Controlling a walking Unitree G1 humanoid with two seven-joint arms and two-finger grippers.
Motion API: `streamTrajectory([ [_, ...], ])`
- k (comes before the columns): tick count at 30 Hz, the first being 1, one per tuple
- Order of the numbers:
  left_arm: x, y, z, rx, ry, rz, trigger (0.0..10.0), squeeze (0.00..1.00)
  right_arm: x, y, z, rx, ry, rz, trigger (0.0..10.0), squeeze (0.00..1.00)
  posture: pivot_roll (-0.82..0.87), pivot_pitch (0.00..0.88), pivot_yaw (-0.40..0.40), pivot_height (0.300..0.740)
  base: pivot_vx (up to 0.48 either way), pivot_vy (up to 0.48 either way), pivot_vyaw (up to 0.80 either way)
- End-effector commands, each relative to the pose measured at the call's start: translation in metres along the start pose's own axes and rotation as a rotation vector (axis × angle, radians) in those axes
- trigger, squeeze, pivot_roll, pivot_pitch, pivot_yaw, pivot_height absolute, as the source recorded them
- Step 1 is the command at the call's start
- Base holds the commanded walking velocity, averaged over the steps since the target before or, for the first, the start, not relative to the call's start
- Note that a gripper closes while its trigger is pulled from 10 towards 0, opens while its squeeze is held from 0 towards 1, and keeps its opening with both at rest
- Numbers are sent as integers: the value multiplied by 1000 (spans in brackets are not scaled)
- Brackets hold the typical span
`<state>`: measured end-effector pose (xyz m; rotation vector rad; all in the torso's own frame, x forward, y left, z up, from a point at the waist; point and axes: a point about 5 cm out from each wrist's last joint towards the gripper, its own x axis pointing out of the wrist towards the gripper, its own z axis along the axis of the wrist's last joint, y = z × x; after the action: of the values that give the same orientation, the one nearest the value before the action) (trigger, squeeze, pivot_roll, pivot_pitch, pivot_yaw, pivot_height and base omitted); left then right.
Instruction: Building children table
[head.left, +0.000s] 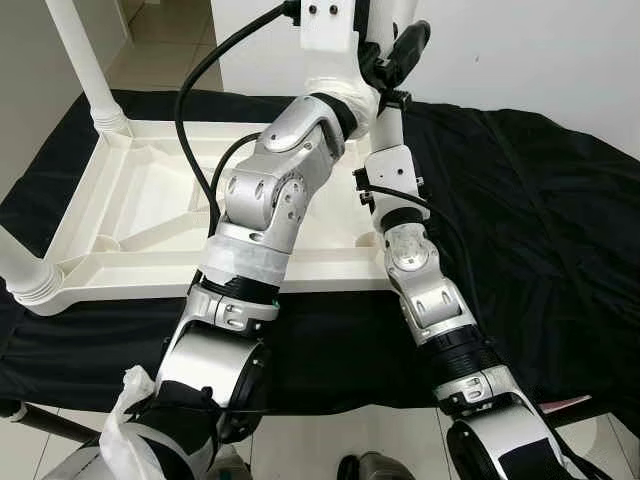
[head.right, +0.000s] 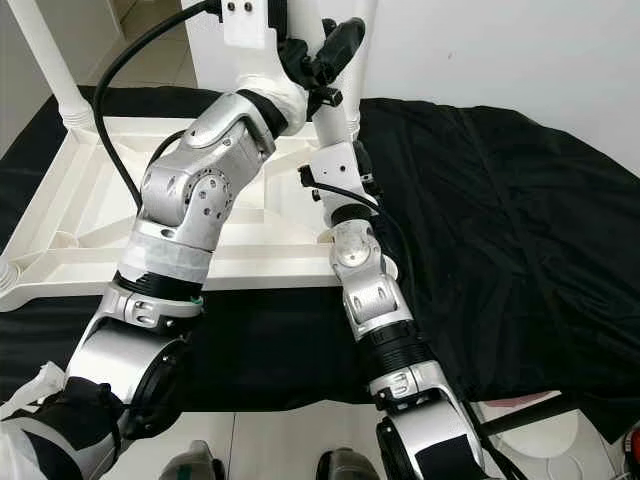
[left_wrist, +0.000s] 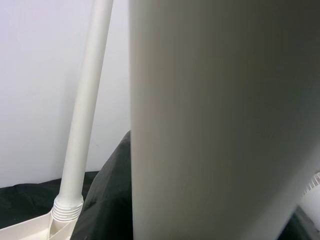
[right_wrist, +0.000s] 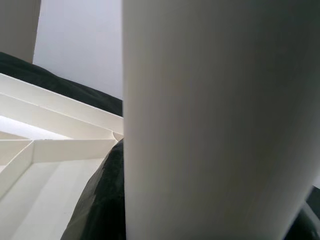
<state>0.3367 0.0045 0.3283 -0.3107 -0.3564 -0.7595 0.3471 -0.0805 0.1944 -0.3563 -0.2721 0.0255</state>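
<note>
Both grippers reach up to one white leg (head.right: 340, 105) at the tabletop's near right corner; the right gripper (head.right: 335, 45) has its black fingers against the leg, the left gripper (head.left: 330, 25) is beside it at the frame's top, and whether either is clamped I cannot tell; the tabletop (head.left: 150, 200) lies upside down on a black cloth (head.left: 530, 220), ribs up; beyond, another leg (head.left: 85, 60) stands in the far left corner.

black cloth (head.left: 520, 200) | white wall (head.left: 520, 50) | tiled floor (head.left: 160, 30)
</note>
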Motion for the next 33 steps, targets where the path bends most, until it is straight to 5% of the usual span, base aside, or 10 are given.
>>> streamTrajectory([
  [1,3,-14,2,-28,-23,-77,10000,0,1,6,-2,3,23,22,10000,0,68,0,-32,740,0,0,0],
  [2,2,-15,3,-54,-34,-89,10000,1000,2,6,-1,8,23,21,10000,0,70,3,-33,740,0,0,0],
  [14,0,-14,6,-58,-50,-96,10000,1000,6,3,-1,53,43,15,10000,0,76,11,-34,740,0,0,0],
  [15,0,-14,6,-51,-48,-93,10000,792,6,3,-1,51,43,20,10000,0,76,11,-34,740,0,0,0],
  [16,0,-14,6,-51,-48,-93,10000,792,6,3,-1,51,43,20,10000,0,76,11,-34,740,0,0,0],
  [17,-1,-13,7,-43,-49,-93,10000,0,7,1,-1,67,51,16,10000,0,76,15,-30,740,0,0,0],
  [33,-14,3,6,22,-62,-60,10000,0,15,-40,-18,263,157,-126,10000,0,77,19,-33,740,0,0,0],
])
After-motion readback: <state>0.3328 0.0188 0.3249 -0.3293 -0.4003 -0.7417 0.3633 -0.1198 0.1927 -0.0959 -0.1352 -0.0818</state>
